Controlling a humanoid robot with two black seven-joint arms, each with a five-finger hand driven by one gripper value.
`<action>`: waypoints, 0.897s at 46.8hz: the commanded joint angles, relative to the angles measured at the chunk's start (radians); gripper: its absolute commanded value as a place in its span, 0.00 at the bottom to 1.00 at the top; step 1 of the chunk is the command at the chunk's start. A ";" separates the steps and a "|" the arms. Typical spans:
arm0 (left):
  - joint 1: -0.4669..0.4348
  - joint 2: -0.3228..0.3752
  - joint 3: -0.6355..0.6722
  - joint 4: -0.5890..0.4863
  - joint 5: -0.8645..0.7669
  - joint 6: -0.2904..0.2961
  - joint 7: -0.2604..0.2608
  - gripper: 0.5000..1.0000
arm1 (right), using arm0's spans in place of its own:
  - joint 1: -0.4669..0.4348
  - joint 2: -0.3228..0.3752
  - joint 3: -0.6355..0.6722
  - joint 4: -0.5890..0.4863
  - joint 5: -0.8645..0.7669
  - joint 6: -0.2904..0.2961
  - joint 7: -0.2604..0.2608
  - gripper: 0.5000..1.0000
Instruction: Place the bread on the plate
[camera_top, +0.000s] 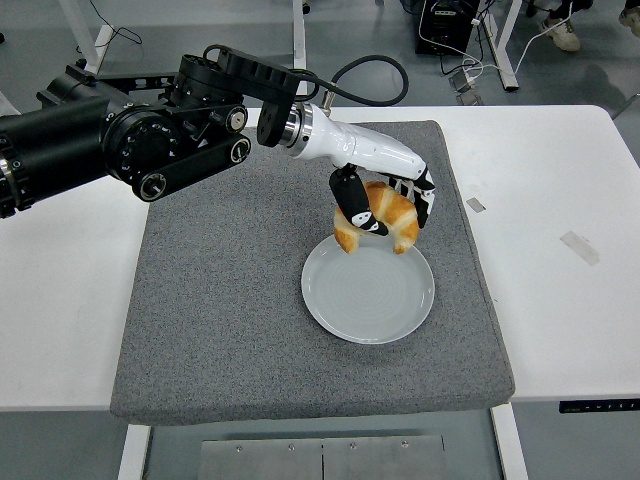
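Note:
A golden croissant hangs in the air, held by my left hand whose black fingers are curled around it. The hand and bread hover over the far edge of a pale grey round plate, a little above it. The plate lies on a dark grey mat and holds nothing. My left arm reaches in from the left edge, black at the shoulder and white at the forearm. My right arm does not show.
The mat covers the middle of a white table. Two small bits of tape lie on the bare tabletop to the right. Cables and desk legs stand on the floor beyond the table's far edge.

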 joint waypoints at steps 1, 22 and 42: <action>0.012 -0.019 0.025 0.017 -0.002 0.007 -0.001 0.02 | 0.000 0.000 0.000 -0.001 0.000 0.000 0.000 1.00; 0.079 -0.050 0.089 0.049 0.000 0.066 -0.002 0.02 | -0.002 0.000 0.000 -0.004 0.000 -0.001 0.000 1.00; 0.128 -0.049 0.097 0.059 0.009 0.081 -0.004 0.02 | -0.002 0.000 0.000 -0.004 0.000 -0.001 0.000 1.00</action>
